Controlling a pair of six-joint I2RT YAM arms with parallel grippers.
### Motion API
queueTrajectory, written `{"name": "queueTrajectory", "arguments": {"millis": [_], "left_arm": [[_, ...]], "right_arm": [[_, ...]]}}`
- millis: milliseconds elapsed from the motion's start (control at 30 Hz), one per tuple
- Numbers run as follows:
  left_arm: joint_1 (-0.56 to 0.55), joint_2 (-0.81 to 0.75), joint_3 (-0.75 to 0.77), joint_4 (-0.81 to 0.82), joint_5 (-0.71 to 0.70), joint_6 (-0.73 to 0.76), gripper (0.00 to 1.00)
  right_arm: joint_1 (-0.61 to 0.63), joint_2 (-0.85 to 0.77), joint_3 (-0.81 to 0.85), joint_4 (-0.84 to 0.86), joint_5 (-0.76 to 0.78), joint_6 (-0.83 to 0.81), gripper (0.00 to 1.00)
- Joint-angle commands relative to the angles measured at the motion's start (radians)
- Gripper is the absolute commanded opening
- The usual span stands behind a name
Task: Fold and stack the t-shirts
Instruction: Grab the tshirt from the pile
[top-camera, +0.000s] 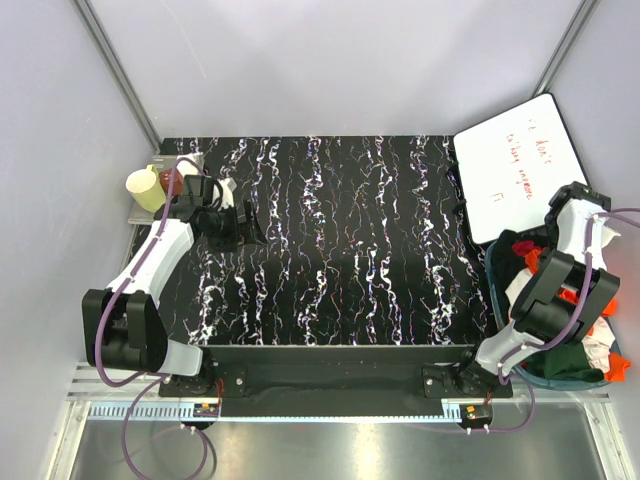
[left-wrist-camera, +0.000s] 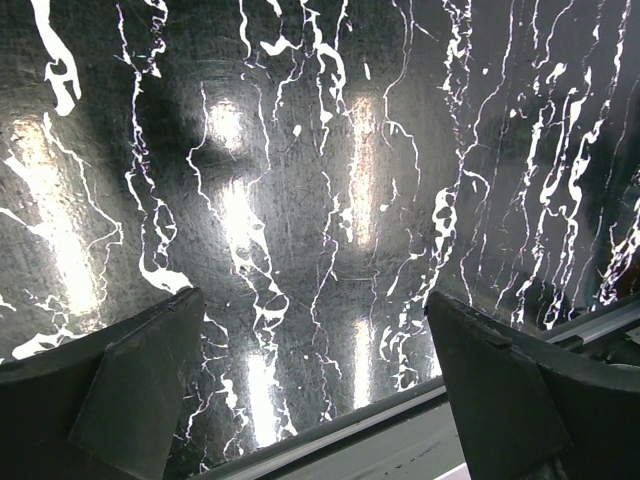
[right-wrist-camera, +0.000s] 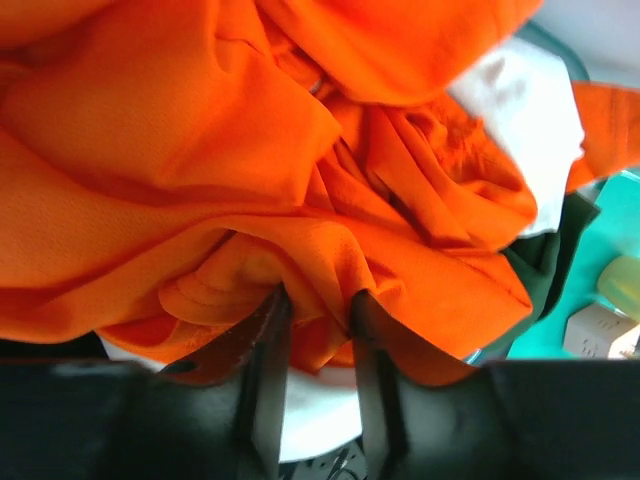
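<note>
Top view: left gripper over far-left part of marble table; left arm stretched far along left edge. Right arm folded over teal basket at table's near-right edge; its fingertips hidden in pile of t-shirts.

Left wrist view: fingers spread wide, nothing between, tabletop below.

Right wrist view: right gripper nearly closed, pinching fold of orange t-shirt. White t-shirt and dark green t-shirt at right, partly under orange. Fingertips partly buried in cloth.
</note>
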Motion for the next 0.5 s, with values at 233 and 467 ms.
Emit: {"name": "queueTrajectory", "arguments": {"millis": [233, 467], "left_arm": [[-0.003, -0.022, 0.05, -0.042, -0.06, 0.037, 0.99], [-0.003, -0.016, 0.053, -0.054, -0.066, 0.035, 0.99]], "right_arm": [[-0.005, -0.045, -0.04, 0.197, -0.106, -0.096, 0.0], [0.009, -0.154, 0.033, 0.203, -0.251, -0.11, 0.0]]}}
